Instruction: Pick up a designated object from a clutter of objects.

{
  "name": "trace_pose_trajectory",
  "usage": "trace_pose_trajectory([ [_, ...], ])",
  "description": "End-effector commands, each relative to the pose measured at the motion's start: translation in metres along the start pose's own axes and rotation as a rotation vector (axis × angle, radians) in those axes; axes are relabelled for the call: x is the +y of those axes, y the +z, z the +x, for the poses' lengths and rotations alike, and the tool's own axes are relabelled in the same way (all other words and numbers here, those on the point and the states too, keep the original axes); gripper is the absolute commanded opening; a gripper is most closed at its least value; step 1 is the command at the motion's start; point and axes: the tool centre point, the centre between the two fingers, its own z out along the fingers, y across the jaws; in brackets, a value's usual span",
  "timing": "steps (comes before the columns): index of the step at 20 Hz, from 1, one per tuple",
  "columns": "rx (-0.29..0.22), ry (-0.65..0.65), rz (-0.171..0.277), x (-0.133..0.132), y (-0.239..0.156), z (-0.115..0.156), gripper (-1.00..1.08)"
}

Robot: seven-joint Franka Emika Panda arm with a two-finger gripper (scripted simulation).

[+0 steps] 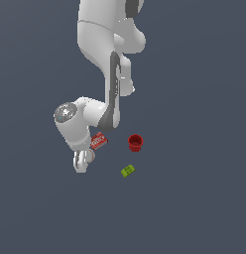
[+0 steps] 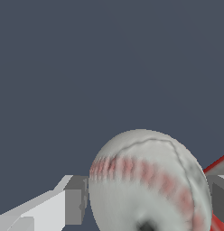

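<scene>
Exterior view: the Panda arm bends low over the dark grey worktop (image 1: 194,208), its tool (image 1: 83,159) down among the clutter. The red flat box (image 1: 98,141) with white lettering lies just beside the tool, partly behind the wrist housing. The red cup (image 1: 135,143) stands upright farther off on the same side, and the small lime-green block (image 1: 127,170) lies apart from the tool, nearer the camera than the cup. The ball is largely screened by the tool from here; only a pale patch shows at the fingers, too small to read.

Wrist view: the off-white ball (image 2: 150,180), its faint red stitching curving across the surface, fills the space between the two fingers (image 2: 75,200). One grey pad stands at the ball's edge on one side and the other pad at the opposite edge, partly cut off by the frame. A red sliver of the flat box (image 2: 217,164) shows just behind the ball, beside the far finger. The jaws bracket the ball closely; whether the pads already press on it or only flank it cannot be told from these renders.

The step in hand appears to be the grasp itself: approach done, the ball centred in the tool. The next move would seem to call for a firm, even squeeze on the round surface, then a straight lift, taking care that the finger nearest the flat box does not drag it along.
</scene>
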Motion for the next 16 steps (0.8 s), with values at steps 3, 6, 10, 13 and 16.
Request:
trace_pose_trajectory([
  [3,0.0,0.0,-0.001,0.001,0.001,0.0,-1.0],
  [6,0.0,0.0,0.0,0.0,0.0,0.0,-1.0],
  [10,0.0,0.0,0.0,0.001,-0.002,-0.003,-1.0],
  [13,0.0,0.0,0.0,0.004,-0.007,-0.009,-1.0],
  [16,-0.001,0.0,0.0,0.008,-0.015,-0.02,-1.0],
])
